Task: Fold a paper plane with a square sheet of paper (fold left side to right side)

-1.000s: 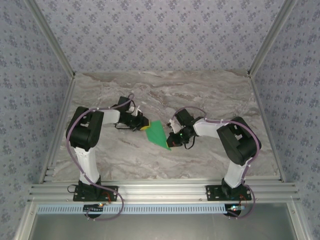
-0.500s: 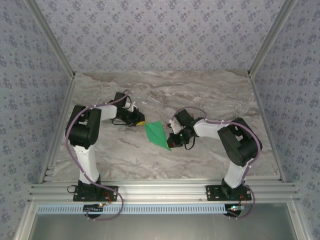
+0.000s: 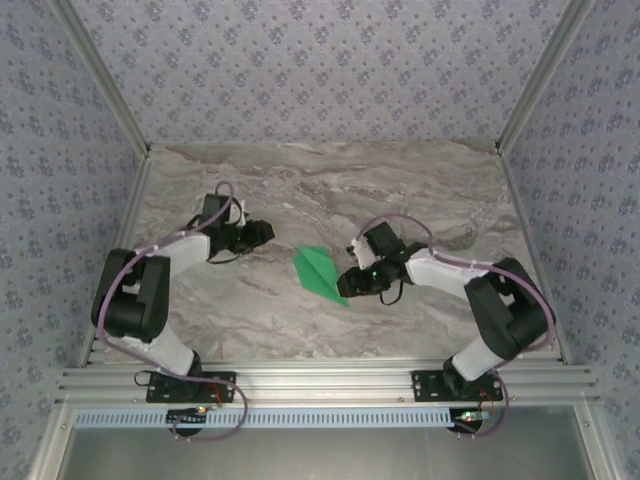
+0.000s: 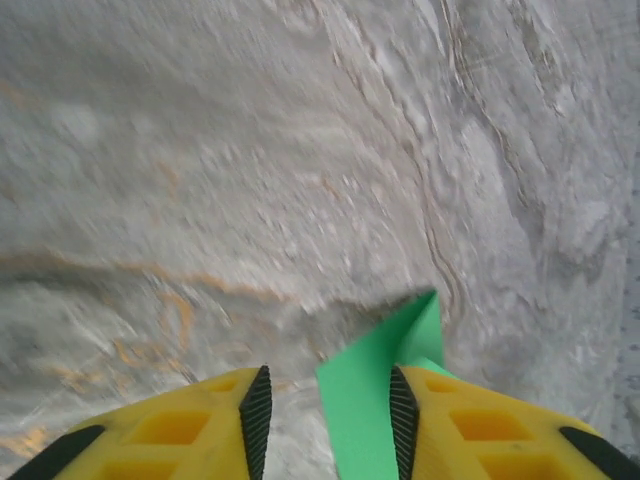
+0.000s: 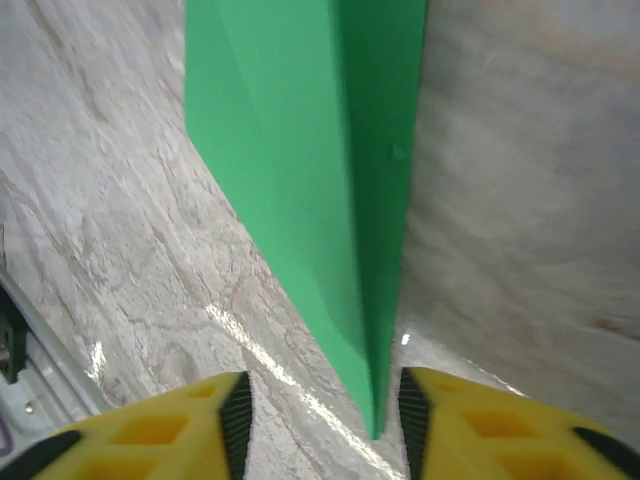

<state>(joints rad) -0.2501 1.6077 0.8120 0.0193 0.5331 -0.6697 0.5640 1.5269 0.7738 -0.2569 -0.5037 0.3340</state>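
The square sheet of paper lies on the table folded into a slim bright green paper plane (image 3: 320,272), pointed end toward the near right. My left gripper (image 3: 268,232) is open, off to the paper's left and apart from it. In the left wrist view the green paper (image 4: 385,380) shows ahead between the spread fingers of that gripper (image 4: 328,385), close to the right pad (image 4: 402,420). My right gripper (image 3: 348,283) is open at the plane's pointed end. The right wrist view has the plane (image 5: 300,150) tapering to a tip between the open jaws of that gripper (image 5: 320,400), unpinched.
The marble table (image 3: 300,180) is boxed in by aluminium posts and papered walls. A ribbed aluminium rail (image 3: 320,385) runs along the near edge between the two arm bases. Free marble lies behind and in front of the paper.
Both grippers have opened and let go of the green paper. The left arm has swung back to the left, away from it; the right gripper has backed off slightly to the right.
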